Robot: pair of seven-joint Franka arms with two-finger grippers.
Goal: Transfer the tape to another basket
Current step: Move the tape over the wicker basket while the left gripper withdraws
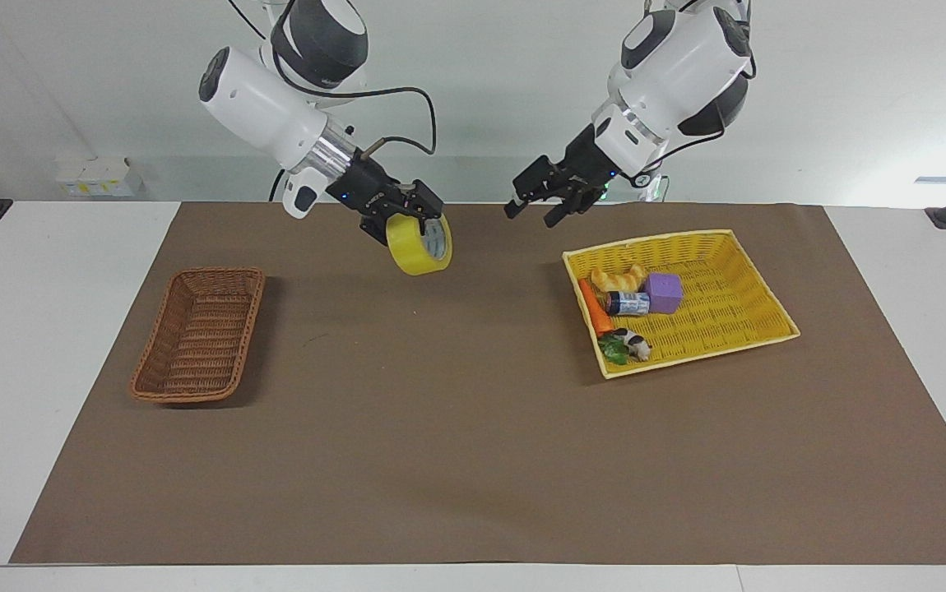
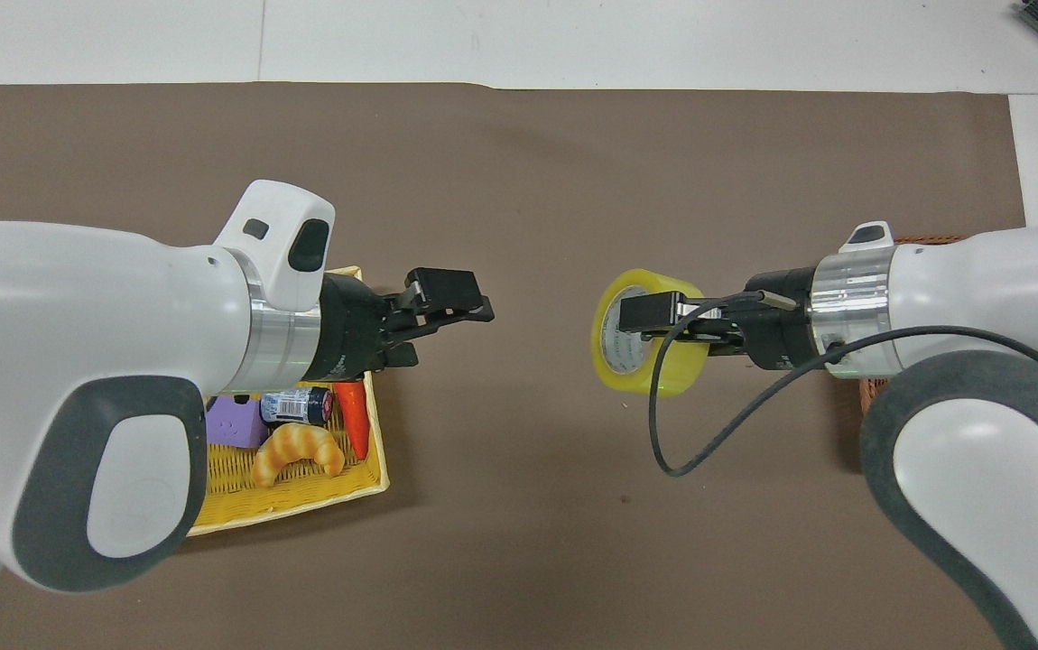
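Observation:
The tape (image 1: 411, 251) (image 2: 672, 375), a yellow roll with a pale core, hangs on edge above the brown mat, roughly midway between the two baskets. My right gripper (image 1: 417, 215) (image 2: 654, 325) is shut on its upper wall, with one finger inside the core. The brown wicker basket (image 1: 197, 337) lies empty at the right arm's end of the table; in the overhead view only a bit of its rim (image 2: 925, 240) shows past the right arm. My left gripper (image 1: 532, 214) (image 2: 456, 311) hangs open and empty in the air, apart from the tape, over the mat beside the yellow basket.
A flat yellow basket (image 1: 736, 247) (image 2: 375, 451) toward the left arm's end holds a croissant (image 1: 617, 278), a purple cube (image 1: 663, 292), a small bottle (image 1: 628, 303), a carrot (image 1: 592, 306) and a toy cow (image 1: 633, 341). A brown mat (image 1: 456, 427) covers the table.

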